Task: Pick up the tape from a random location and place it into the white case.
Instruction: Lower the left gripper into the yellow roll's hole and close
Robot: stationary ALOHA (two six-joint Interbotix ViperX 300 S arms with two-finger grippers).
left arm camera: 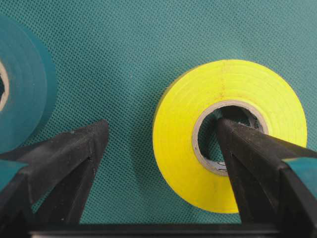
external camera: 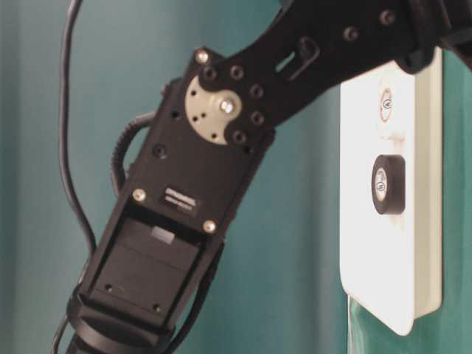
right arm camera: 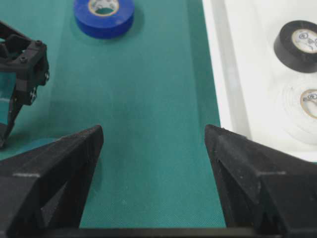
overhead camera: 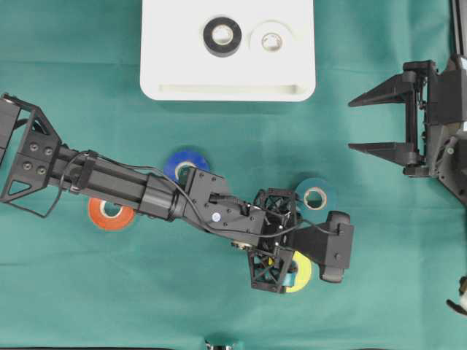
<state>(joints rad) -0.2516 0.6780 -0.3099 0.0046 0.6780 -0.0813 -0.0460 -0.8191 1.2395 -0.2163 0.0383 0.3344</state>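
- left hand (left arm camera: 161,134) spread wide, low over the green surface (left arm camera: 124,49); one finger (left arm camera: 247,148) set inside the core of the yellow tape (left arm camera: 183,134), the other finger (left arm camera: 74,148) outside the roll, on bare cloth.
- yellow tape flat on the surface, partly hidden under the left hand in the overhead view; not lifted.
- teal tape (overhead camera: 315,195) flat, just beside the left hand, apart from the yellow roll.
- blue tape (overhead camera: 186,165) and orange tape (overhead camera: 110,213) flat on the surface, either side of the left arm, both partly covered by it.
- right hand (overhead camera: 363,124) spread, nothing between the fingers, out at the right edge, well apart from all loose rolls.
- white case (overhead camera: 168,44) farthest off, at the top of the surface; black tape (overhead camera: 222,36) and white tape (overhead camera: 271,39) on top of it, side by side, apart.
- narrow slot along the near rim of the case.
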